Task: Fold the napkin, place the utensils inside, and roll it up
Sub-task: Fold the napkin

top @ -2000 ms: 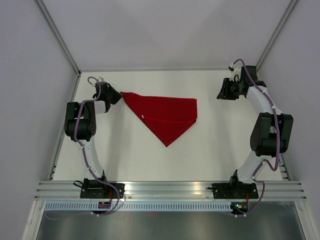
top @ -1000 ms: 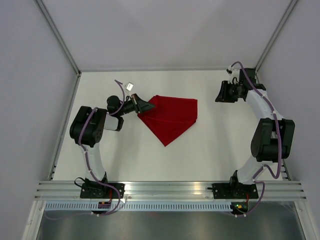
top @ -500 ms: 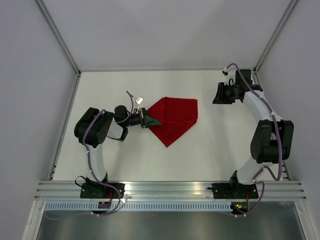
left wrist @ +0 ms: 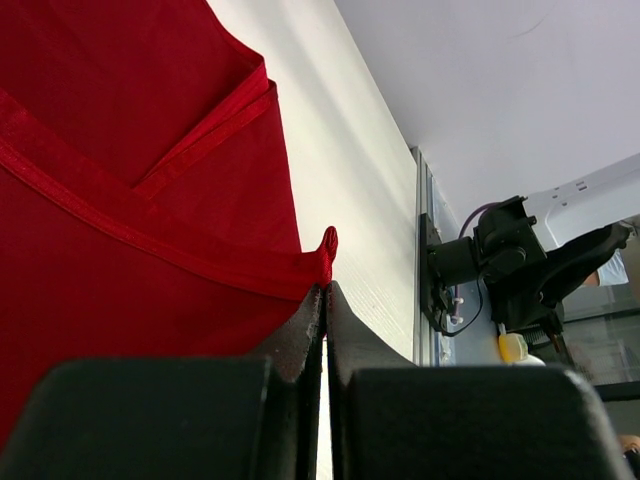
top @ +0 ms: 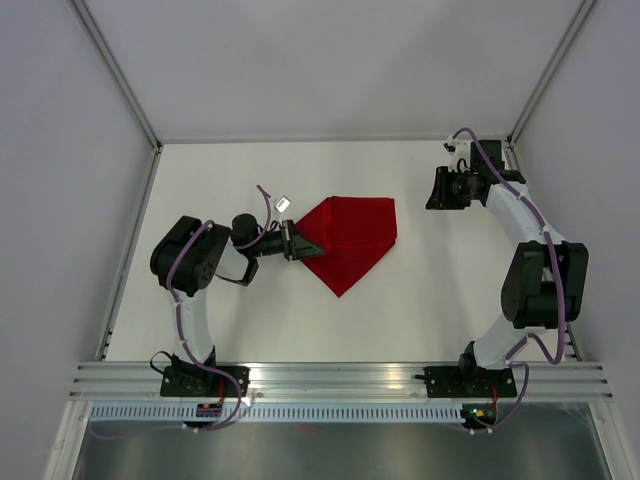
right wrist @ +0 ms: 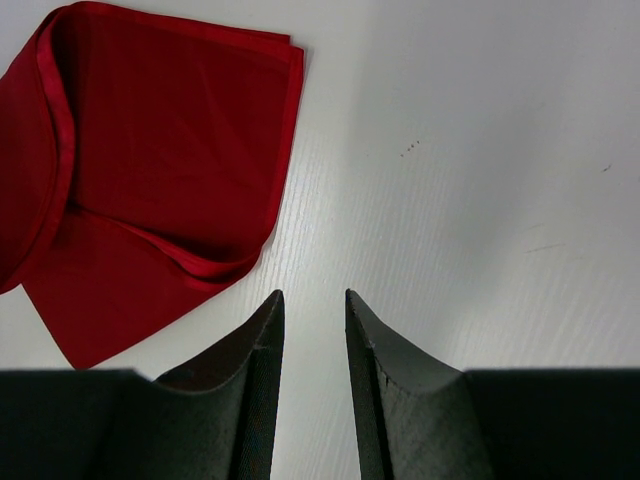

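Presently, the left end effector [top: 293, 242] pinches the 9 o'clock corner of the part-folded deep-red fabric napkin [top: 352, 232], the right end effector [top: 437, 190] hangs narrowly parted and empty, and utensils and rolling remain.

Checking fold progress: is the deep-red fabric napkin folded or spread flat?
Folded: layered hems overlap on the deep-red fabric napkin, and the left gripper pinches one corner.

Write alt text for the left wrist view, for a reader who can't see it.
The left pincer, closed, pinches a corner of the red napkin, whose folded, hemmed layers fill the left of the view. The white table runs along the right, with a black arm base at its far edge.
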Robot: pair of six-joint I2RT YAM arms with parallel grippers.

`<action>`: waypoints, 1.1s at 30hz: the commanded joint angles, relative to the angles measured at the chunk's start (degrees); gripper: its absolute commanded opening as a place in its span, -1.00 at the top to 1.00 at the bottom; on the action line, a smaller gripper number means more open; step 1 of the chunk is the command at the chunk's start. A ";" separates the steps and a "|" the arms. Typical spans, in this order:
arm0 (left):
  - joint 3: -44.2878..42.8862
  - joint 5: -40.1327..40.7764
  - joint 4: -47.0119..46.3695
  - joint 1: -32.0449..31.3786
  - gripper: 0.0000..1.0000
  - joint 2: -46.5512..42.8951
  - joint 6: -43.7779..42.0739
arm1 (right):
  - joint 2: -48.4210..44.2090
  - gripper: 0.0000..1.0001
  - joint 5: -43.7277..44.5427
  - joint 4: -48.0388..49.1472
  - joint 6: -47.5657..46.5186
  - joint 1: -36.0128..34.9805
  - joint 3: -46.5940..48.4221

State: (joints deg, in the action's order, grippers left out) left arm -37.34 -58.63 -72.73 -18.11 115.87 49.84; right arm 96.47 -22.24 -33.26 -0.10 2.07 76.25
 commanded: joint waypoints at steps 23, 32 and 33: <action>-2.04 -3.60 -10.86 -3.42 0.81 -2.76 -5.80 | -2.69 0.26 0.97 -0.14 -0.87 -0.75 -0.31; -1.94 -2.28 4.68 -5.88 0.42 -6.01 -16.96 | -2.51 0.26 1.58 -0.05 -1.04 -1.71 -0.14; -2.03 -1.93 6.27 -6.15 0.37 -6.97 -18.02 | -2.42 0.26 1.67 -0.06 -1.13 -1.71 -0.13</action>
State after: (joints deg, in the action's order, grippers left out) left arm -38.52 -60.29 -69.54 -23.62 112.64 40.86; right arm 96.14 -21.80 -33.43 -0.89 0.93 76.20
